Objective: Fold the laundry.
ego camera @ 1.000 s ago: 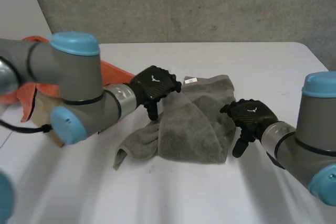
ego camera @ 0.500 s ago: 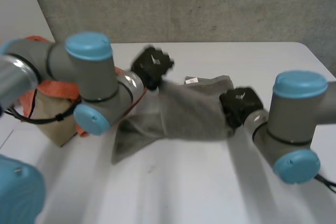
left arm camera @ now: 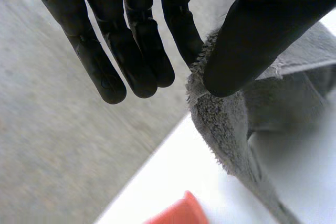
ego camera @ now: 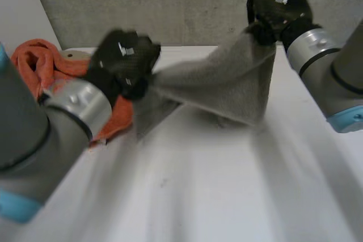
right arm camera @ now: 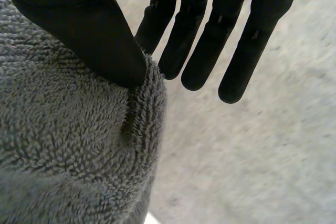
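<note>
Pinching towel (ego camera: 227, 86) edge: left robot hand (ego camera: 122, 60), right robot hand (ego camera: 278, 9) higher

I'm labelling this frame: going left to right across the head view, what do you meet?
Crumpled orange cloth → black left hand → grey terry towel → black right hand.

A robotics lab or test cell is indicated. A plain white table (ego camera: 227, 196) is set against a bare concrete wall (ego camera: 187, 4). Two jointed arms with grey links and light-blue caps are stationed at it: the left arm (ego camera: 34, 134) and the right arm (ego camera: 340, 77). Laundry is present as loose pieces: an orange cloth (ego camera: 42, 63) and a grey towel (ego camera: 227, 80).
</note>
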Available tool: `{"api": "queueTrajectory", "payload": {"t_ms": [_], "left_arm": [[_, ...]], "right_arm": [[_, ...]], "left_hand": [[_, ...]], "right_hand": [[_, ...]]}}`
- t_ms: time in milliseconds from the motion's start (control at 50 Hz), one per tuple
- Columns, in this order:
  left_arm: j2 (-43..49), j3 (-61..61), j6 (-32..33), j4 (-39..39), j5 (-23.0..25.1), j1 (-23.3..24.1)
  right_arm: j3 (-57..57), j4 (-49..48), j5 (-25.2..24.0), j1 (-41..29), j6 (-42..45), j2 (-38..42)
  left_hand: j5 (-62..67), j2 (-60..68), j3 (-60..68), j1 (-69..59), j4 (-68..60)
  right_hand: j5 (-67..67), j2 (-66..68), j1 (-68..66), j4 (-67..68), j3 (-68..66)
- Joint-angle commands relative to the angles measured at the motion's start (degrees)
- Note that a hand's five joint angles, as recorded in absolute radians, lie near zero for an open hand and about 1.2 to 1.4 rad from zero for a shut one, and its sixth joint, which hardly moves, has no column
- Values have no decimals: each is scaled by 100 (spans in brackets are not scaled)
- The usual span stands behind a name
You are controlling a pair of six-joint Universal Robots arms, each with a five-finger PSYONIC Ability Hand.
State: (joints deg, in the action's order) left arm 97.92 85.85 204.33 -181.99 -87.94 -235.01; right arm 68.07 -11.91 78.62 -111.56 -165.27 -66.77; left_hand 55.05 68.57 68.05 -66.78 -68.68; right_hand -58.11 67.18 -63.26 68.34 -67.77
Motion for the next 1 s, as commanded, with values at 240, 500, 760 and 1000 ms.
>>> {"api": "queueTrajectory", "payload": {"t_ms": [240,500,760,1000], "left_arm": [[412,20,-270,567,-540,377],[25,-420,-455,902,-452,333],[-203,-604,-569,1051,-478,535],[-291,-394,-596,1078,-558,333]], "right_arm": [[-77,1215,959,248,-50,291],[2588,2230,-92,917,311,-971],[2212,-21,557,390,-840,866],[1383,-215,1480,178,-1034,1353]], "left_hand": [[1495,1143,1195,-1322,-1132],[1495,1143,1195,-1322,-1132],[1495,1143,1195,-1322,-1132],[1495,1143,1195,-1322,-1132]], "right_hand": [[5138,-5045,4653,-5161,5104],[3859,-3766,3374,-3882,3826],[4028,-3935,3543,-4051,3994],[-1189,1282,-1674,1166,-1223]]}}
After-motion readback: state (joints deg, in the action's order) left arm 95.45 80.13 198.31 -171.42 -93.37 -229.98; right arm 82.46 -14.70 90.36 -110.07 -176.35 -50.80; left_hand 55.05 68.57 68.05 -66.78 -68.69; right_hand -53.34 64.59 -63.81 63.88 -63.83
